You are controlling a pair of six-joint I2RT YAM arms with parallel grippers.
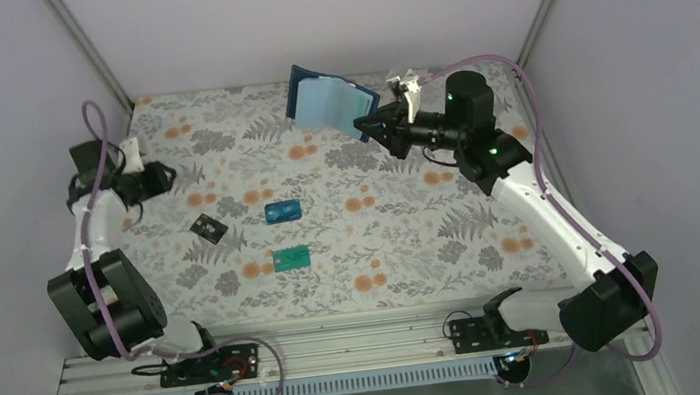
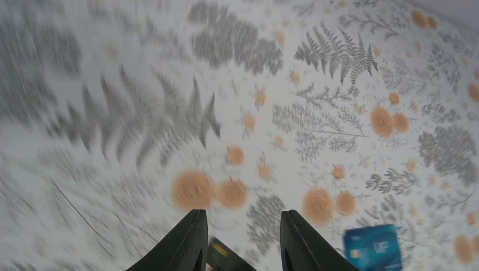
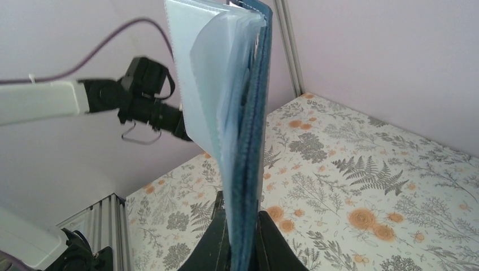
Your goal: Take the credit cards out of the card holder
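A robot lab test cell: plain lilac walls [image 1: 303,12], aluminium frame posts [image 1: 89,48], base rail [image 1: 344,344], floral-clothed table [image 1: 382,244].

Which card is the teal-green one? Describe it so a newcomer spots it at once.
On the floral tablecloth, three loose cards lie flat near the middle. The teal-green card is the one nearest the metal rail, just in front of the bright blue card. Its green colour sets it apart from the blue one and from the dark card toward the left arm.

Soft even light — left wrist view smeared, probably motion
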